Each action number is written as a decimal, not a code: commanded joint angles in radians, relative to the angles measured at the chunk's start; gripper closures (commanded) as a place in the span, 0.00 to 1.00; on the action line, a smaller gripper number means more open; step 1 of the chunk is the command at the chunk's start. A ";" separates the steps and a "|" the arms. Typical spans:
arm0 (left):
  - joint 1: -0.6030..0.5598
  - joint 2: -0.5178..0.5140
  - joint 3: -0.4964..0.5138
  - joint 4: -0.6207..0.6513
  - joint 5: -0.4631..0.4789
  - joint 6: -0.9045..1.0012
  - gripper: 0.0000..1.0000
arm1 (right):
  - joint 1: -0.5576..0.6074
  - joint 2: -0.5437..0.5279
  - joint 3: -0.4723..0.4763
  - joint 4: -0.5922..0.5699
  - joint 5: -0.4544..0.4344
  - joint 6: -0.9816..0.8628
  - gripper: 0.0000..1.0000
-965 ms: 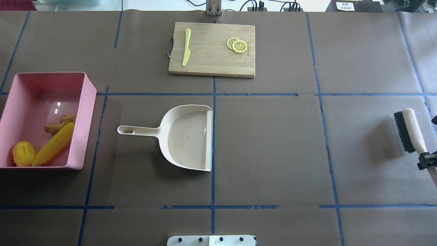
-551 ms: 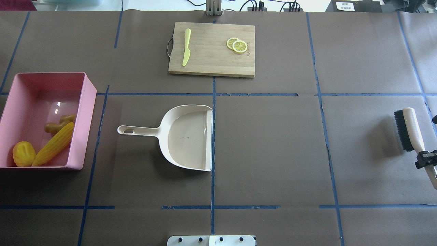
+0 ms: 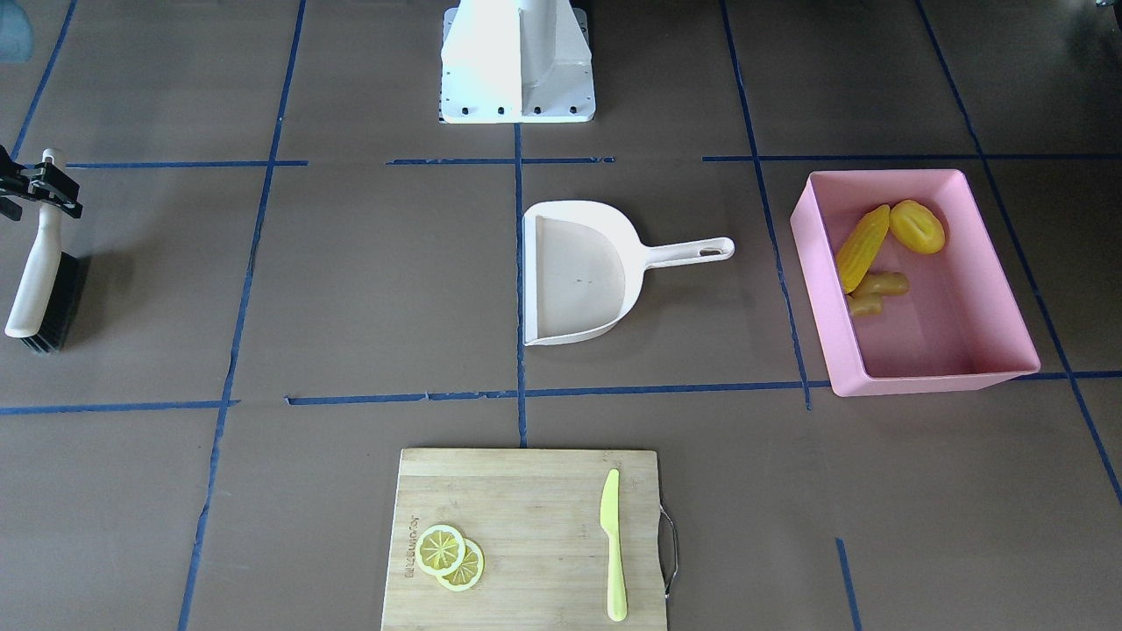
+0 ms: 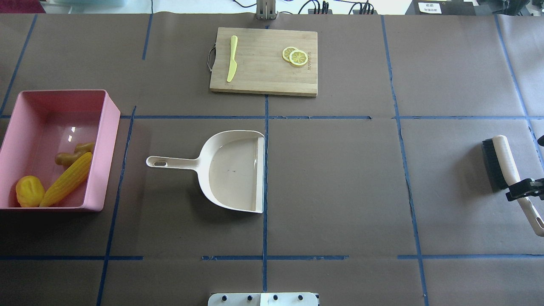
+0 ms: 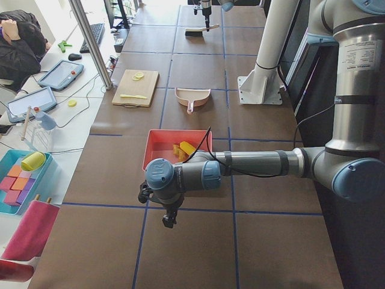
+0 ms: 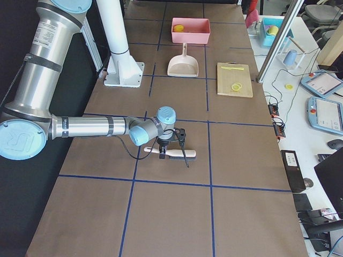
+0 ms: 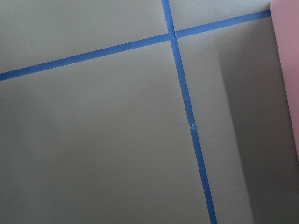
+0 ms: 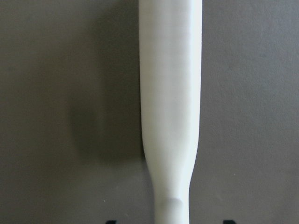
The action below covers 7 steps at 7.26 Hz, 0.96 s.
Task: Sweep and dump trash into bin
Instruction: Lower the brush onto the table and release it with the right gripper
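We judge the sweeping itself done: the corn cob, the potato-like lump and the ginger root all lie inside the pink bin. The bin is far across the counter from the right claw and just beside the left claw. The right claw is opening around the handle of the brush, bristle end ahead of it and handle tail behind. The bristles touch the counter. A finger catching the handle on the way up would drag it along. The left claw shows only in a side view, so we cannot tell whether it is open or closed. It hangs high next to the bin, but a careless dip could clip the bin's wall and jolt the trash. The empty dustpan lies between the two claws, well apart from both.
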 commanded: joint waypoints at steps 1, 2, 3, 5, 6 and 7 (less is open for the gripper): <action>0.000 0.000 0.000 0.000 0.000 0.000 0.00 | 0.098 -0.007 0.015 -0.064 0.027 -0.192 0.00; 0.000 0.000 0.000 0.000 0.002 0.000 0.00 | 0.225 0.002 0.022 -0.217 0.029 -0.407 0.00; 0.000 0.000 0.003 0.002 0.000 0.000 0.00 | 0.348 0.040 0.027 -0.364 0.027 -0.594 0.00; 0.000 0.002 0.008 0.003 0.002 0.000 0.00 | 0.546 0.159 0.026 -0.662 0.015 -0.852 0.00; 0.000 0.002 0.006 0.003 0.005 0.000 0.00 | 0.602 0.170 0.027 -0.701 0.015 -0.863 0.00; 0.000 0.002 0.005 0.003 0.005 0.000 0.00 | 0.614 0.154 0.030 -0.700 0.012 -0.851 0.00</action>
